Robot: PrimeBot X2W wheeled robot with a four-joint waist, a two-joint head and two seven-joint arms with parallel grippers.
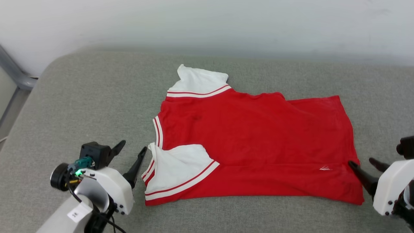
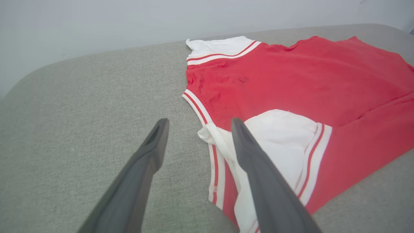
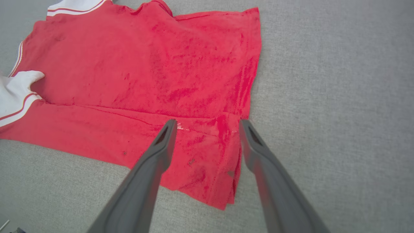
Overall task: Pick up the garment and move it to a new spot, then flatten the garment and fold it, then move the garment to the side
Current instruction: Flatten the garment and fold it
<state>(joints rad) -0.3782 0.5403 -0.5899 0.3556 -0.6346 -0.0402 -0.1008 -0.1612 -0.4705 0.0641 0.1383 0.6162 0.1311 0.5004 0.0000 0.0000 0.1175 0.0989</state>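
Left claw (image 1: 132, 146) sits at 8 o'clock in the head view, its two fingers spread wide with nothing between them. It is just beside the red shirt (image 1: 252, 139), which lies spread out in the middle of a grey cushion (image 1: 90, 106), neck toward 9 o'clock. Right claw (image 1: 361, 161) sits at 4 o'clock, spread wide too, at the shirt's hem corner. From the left wrist, the left claw (image 2: 200, 121) gapes and holds nothing; a white sleeve (image 2: 284, 136) lies at 3 o'clock. From the right wrist, the right claw (image 3: 207, 122) gapes over the shirt's corner, holding nothing; the shirt (image 3: 145, 64) spreads toward 11 o'clock.
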